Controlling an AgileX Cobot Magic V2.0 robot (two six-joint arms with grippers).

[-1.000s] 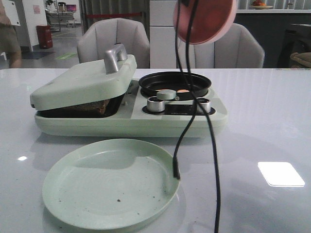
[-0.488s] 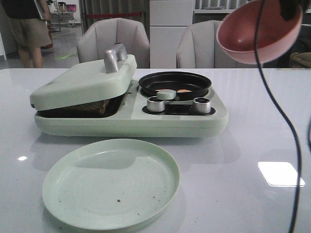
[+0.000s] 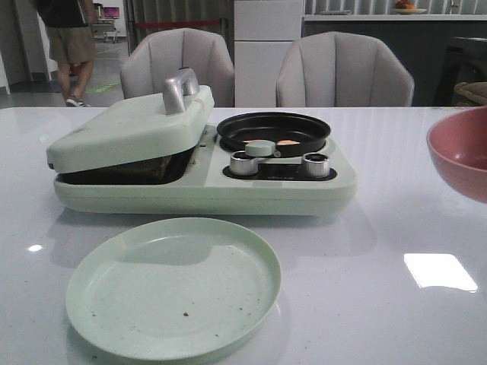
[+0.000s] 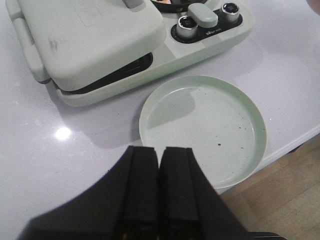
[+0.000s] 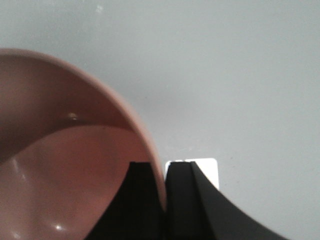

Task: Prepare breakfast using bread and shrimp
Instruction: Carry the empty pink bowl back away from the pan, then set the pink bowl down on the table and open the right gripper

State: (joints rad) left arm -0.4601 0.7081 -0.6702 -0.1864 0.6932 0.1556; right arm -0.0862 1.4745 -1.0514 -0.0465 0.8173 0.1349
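1. The table carries a pale green breakfast cooker, standing crosswise in the front view, with an empty green plate just in front of it.
2. Under the cooker's tilted lid, on its left half, a dark-crusted edge shows in the gap; this I judge to be the bread, though little of it is visible.
3. In the round black pan on the right half lie the shrimp, small orange bits behind the knob.
4. The pink bowl sits low at the far right, well apart from the cooker; the right claw is clamped on its rim, one finger inside and one outside.
5. The left claw has its fingers together and holds nothing; it hangs over the table's near edge beside the plate.
6. The lid and bread lie forward of the left claw, on its own side, so that arm looks nearer for any lid work.
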